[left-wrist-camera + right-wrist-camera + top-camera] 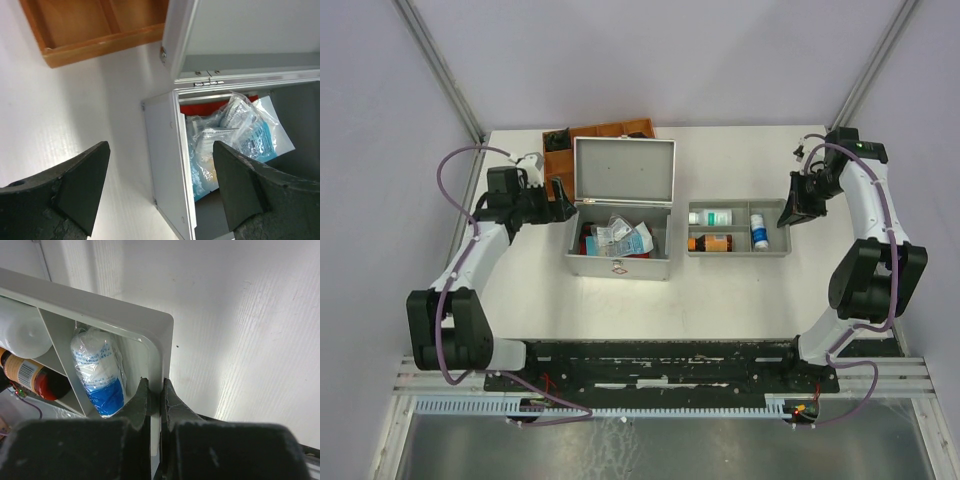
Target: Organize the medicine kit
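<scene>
The medicine kit (618,267) stands open mid-table, its lid (625,172) upright, with clear blue-printed packets (620,236) and something red inside. My left gripper (563,202) hangs open at the kit's left side. In the left wrist view the gripper (160,185) straddles the kit's left wall (167,165), the packets (235,130) just beyond it, and holds nothing. My right gripper (788,215) is shut on the right wall of the small grey tray (735,252). The right wrist view shows its gripper (161,395) pinching the tray's rim (100,307).
The grey tray holds a white bottle (712,216), a brown bottle (710,242) and a blue-and-white wrapped roll (97,372). A brown wooden compartment tray (605,133) lies behind the kit, seen also in the left wrist view as the wooden tray (90,30). White table (740,300) stretches in front.
</scene>
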